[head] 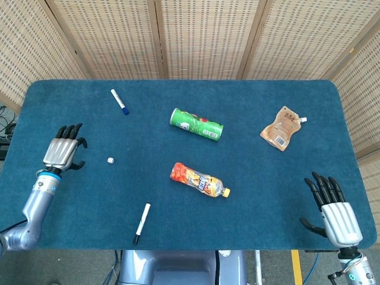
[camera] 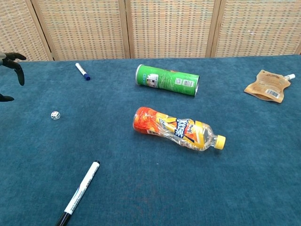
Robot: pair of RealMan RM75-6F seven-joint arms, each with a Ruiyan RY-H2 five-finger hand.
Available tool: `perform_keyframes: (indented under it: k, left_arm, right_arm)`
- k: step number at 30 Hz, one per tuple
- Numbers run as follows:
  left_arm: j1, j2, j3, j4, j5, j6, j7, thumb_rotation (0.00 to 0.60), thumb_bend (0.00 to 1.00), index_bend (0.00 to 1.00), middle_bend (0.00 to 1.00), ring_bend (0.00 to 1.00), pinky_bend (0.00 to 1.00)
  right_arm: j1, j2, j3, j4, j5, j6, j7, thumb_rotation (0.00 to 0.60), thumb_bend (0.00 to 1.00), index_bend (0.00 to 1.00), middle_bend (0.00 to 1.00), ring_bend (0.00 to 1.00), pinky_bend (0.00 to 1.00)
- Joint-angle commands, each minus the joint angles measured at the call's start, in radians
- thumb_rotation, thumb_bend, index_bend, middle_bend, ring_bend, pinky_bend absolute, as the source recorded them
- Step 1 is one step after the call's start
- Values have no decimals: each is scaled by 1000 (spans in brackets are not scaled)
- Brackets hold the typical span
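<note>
Left hand hovering fingers apart near the die, mid-left; right hand idling spread, lower right.

At the far left edge we see only the dark fingertips of our left hand, spread apart and holding nothing. The die lies near them, below and to their right; the blue-capped marker lies level with them, further right.

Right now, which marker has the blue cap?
The far marker, lying beyond the die. The near marker at the table's front edge has a black cap.
</note>
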Motion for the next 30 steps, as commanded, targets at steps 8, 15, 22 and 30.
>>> perform_keyframes:
  k: [8,15,22,30]
  left_arm:
    - [-55,-57,24,25,-79,-29,86,600,272,429,0,0,0]
    - [-88,-103,36,64,-127,-38,130,600,274,430,0,0,0]
    - [-113,-150,37,116,-176,-27,162,600,280,430,0,0,0]
    - [-140,-202,42,173,-210,-29,190,600,298,466,0,0,0]
  right_arm:
    - [0,5,1,1,1,2,18,600,208,0,0,0,0]
    - [1,8,3,2,4,1,30,600,208,0,0,0,0]
    - [4,7,4,7,11,-8,40,600,208,0,0,0,0]
    - [6,8,4,10,14,-13,50,600,208,0,0,0,0]
